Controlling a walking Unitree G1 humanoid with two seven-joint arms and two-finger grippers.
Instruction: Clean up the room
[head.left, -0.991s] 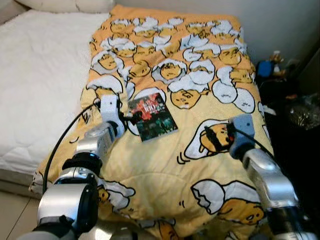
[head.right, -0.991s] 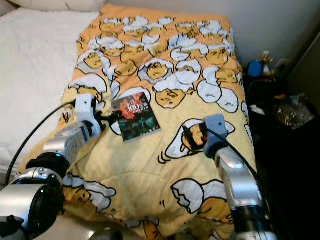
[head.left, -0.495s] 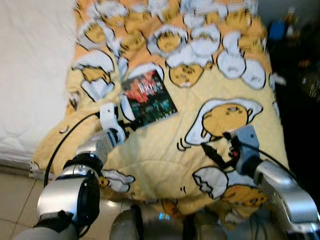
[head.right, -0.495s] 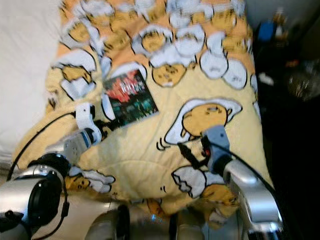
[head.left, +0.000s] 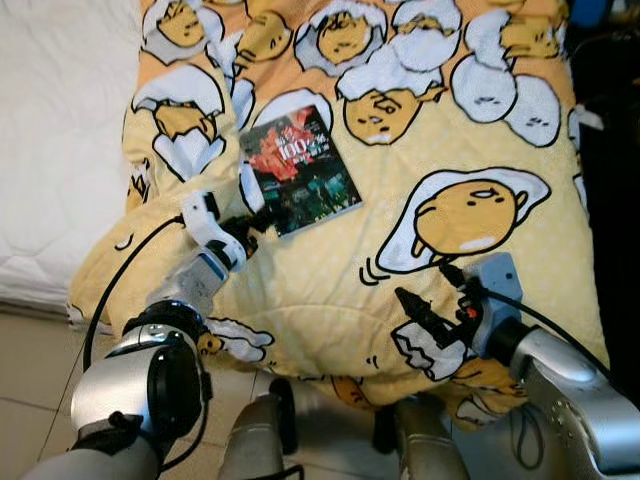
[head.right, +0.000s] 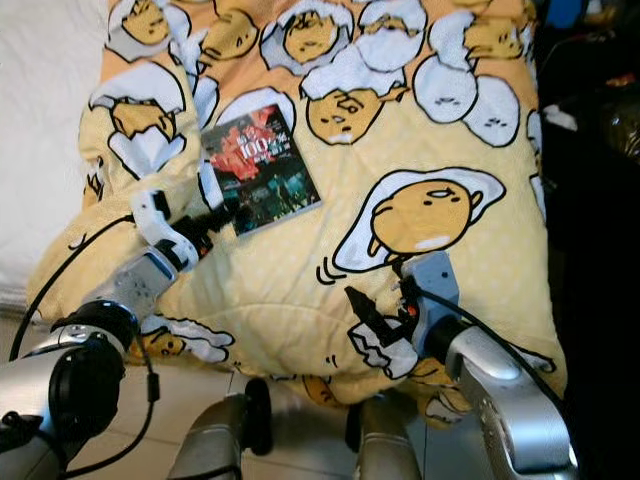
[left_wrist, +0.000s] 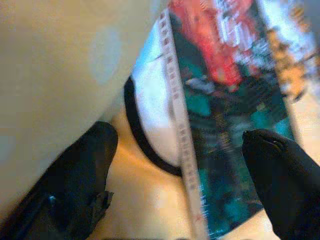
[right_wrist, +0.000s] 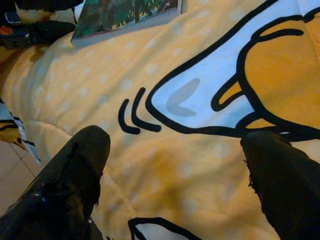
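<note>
A book (head.left: 300, 170) with a dark red and green cover lies flat on the yellow cartoon-egg blanket (head.left: 330, 290). My left gripper (head.left: 262, 218) is at the book's near left corner, low over the blanket. In the left wrist view it (left_wrist: 179, 140) is open, with the book's edge (left_wrist: 177, 125) lying between the two fingers. My right gripper (head.left: 415, 315) hovers over the blanket near its front edge, below a large yolk figure (head.left: 465, 215). It (right_wrist: 175, 142) is open with nothing between its fingers, and the book's corner (right_wrist: 125, 15) shows far ahead.
The blanket covers the right half of a bed; bare white mattress (head.left: 60, 150) lies to the left. Tiled floor (head.left: 30, 370) runs along the bed's near side. Dark clutter (head.left: 610, 100) fills the space right of the bed. My own legs (head.left: 260, 440) stand against the bed's edge.
The camera has tipped downward, so the whole scene has shifted. My right gripper has drawn back from the yolk figure toward the blanket's front edge. The left gripper stays by the book.
</note>
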